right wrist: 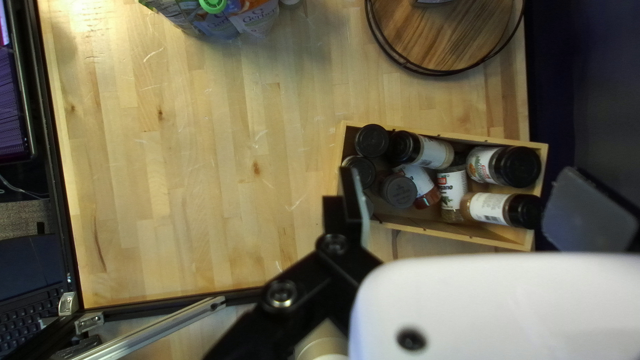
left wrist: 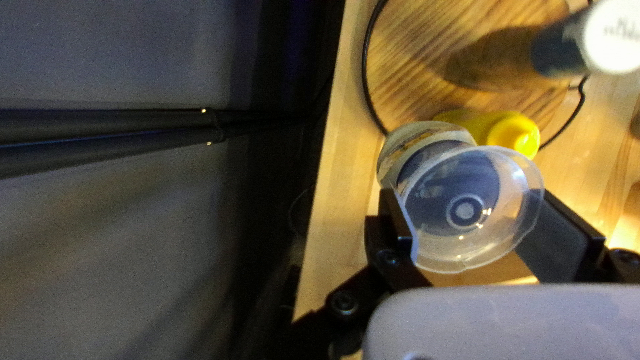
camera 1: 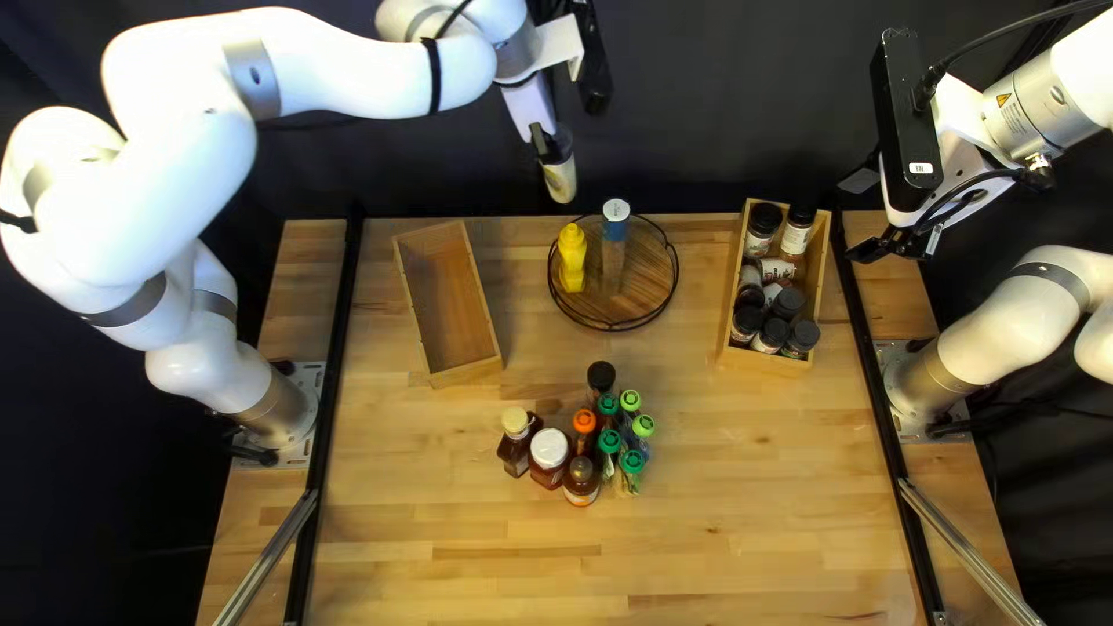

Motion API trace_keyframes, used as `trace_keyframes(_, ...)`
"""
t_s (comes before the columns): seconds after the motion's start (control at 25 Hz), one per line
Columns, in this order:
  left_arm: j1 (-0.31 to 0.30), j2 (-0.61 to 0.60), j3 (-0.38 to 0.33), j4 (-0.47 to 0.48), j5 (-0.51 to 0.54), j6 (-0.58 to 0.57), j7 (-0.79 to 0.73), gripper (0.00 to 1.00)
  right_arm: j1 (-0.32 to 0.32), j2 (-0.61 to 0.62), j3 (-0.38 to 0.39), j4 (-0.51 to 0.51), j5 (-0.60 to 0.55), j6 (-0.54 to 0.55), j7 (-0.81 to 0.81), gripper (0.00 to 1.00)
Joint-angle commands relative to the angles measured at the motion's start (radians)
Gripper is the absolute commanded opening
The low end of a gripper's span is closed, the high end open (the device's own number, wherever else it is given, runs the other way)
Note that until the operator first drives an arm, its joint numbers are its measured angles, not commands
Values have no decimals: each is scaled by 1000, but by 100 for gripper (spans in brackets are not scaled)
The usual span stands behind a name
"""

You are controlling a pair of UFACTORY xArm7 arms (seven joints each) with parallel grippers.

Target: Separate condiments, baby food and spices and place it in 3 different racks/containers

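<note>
- While it was held raised near the table's far edge, a pale bottle [camera 1: 561, 181] with a clear cap was grasped between both fingers of the left gripper [camera 1: 553, 148].
- Near the middle of the table's [camera 1: 719, 545] far edge, a round wooden tray [camera 1: 649, 292] was set; the yellow bottle [camera 1: 572, 257] was stood by its left rim, and a container [camera 1: 616, 226] with a white top was stood near its middle.
- Toward the far left corner, a wooden box [camera 1: 485, 369] was placed at a slant.
- Around the table's middle, brown bottles, a white-lidded jar [camera 1: 550, 449] and pouches [camera 1: 632, 461] with green and orange caps were bunched together.
- Near the far right corner, black-lidded spice jars [camera 1: 787, 304] were kept in a second wooden box [camera 1: 765, 363], some upright, others tipped.
- Above the table's right edge, the right gripper [camera 1: 861, 217] was held released, its fingers spread apart.
</note>
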Motion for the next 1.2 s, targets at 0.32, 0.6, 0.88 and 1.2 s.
trace_keyframes(0.32, -23, 105, -11, 39, -17, -59, -156, 0, 0, 0, 0, 0, 0, 0, 0, 100)
trace_keyframes(0.6, -28, 155, -11, 36, -16, -95, -193, 0, 0, 0, 0, 0, 0, 0, 0, 100)
trace_keyframes(0.88, -36, 159, -10, 10, -5, -123, -206, 0, 0, 0, 0, 0, 0, 0, 0, 100)
trace_keyframes(1.2, -35, 200, -14, -12, -13, -173, -211, 0, 0, 0, 0, 0, 0, 0, 0, 100)
